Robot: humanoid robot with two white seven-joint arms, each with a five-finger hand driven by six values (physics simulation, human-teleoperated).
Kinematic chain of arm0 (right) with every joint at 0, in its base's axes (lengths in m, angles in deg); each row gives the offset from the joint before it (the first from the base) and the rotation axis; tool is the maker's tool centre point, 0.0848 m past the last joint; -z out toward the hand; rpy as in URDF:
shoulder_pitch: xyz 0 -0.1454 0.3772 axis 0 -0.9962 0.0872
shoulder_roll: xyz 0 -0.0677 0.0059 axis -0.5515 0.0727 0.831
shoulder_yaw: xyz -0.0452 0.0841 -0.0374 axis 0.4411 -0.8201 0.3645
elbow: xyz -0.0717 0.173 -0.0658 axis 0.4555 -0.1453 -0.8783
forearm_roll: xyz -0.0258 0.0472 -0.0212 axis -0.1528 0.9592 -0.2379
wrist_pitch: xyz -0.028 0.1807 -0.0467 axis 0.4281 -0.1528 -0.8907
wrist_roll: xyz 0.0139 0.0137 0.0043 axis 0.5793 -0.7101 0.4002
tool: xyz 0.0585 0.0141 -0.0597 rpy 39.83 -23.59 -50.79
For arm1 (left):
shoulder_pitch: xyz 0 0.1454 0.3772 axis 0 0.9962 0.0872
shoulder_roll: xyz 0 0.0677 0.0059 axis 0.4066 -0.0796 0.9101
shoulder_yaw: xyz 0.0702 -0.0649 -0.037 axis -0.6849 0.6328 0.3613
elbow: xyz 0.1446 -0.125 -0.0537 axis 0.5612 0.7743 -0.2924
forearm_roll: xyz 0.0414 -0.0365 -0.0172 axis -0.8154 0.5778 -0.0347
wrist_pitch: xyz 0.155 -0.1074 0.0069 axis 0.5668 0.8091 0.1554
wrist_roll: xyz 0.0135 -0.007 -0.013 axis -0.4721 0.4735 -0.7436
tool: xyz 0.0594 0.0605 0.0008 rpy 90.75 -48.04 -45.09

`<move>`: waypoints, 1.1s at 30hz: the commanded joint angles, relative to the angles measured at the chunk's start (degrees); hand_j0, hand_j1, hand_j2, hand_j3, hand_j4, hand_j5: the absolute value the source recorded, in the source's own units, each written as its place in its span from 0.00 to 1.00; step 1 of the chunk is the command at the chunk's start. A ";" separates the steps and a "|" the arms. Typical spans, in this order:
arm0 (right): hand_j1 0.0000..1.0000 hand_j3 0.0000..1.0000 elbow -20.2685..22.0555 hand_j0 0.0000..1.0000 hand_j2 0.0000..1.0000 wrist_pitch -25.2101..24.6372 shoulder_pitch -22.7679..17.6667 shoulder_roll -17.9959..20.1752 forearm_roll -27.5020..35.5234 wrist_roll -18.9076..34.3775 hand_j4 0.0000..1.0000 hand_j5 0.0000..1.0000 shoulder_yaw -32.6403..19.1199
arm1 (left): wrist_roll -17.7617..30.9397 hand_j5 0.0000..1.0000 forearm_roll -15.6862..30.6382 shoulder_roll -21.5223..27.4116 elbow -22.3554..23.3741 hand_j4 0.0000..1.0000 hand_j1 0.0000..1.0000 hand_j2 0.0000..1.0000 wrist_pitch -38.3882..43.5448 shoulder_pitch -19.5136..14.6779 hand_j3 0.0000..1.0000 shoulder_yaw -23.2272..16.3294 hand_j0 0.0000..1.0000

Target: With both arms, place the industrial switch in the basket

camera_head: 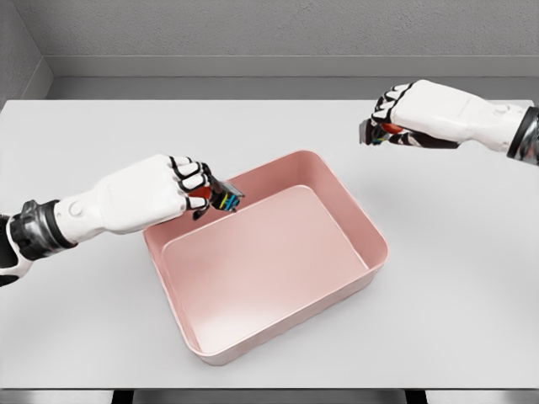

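Observation:
A pink rectangular basket [371, 233] sits tilted in the middle of the white table. My left hand [199, 190] is curled around a small dark industrial switch [226, 199] with red, blue and green parts, held just over the basket's far-left rim. My right hand [386, 119] hovers above the table at the upper right, well clear of the basket. It is closed on a second small switch [376, 133], grey with red and green showing. The fingers hide much of both switches.
The white table [455, 320] stretches around the basket, and its front edge runs along the bottom of the view. A grey wall stands behind the table's far edge.

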 commanded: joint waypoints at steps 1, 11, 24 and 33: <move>0.47 0.47 0.28 0.47 0.47 -0.18 0.17 -1.22 0.25 -0.04 0.47 0.47 0.37 | 0.69 0.14 -1.57 -2.47 0.00 0.14 0.14 0.14 -0.13 0.09 0.14 -1.68 0.14; 0.48 0.48 6.26 0.48 0.48 0.26 0.97 -4.91 0.33 -0.04 0.48 0.48 3.53 | 3.85 0.40 -3.59 -3.44 0.09 0.40 0.40 0.40 -0.13 0.18 0.40 -3.52 0.40; 0.48 0.48 7.84 0.48 0.48 3.71 0.62 -4.21 0.86 -0.04 0.48 0.48 6.17 | 4.82 1.00 -3.42 -3.18 0.09 1.00 1.00 1.00 -0.13 0.79 1.00 -3.61 1.00; 0.48 0.48 7.84 0.48 0.48 3.71 0.97 -5.00 1.04 -0.04 0.48 0.48 8.89 | 4.30 1.00 6.51 5.96 0.26 1.00 1.00 1.00 -0.13 0.35 1.00 -0.45 1.00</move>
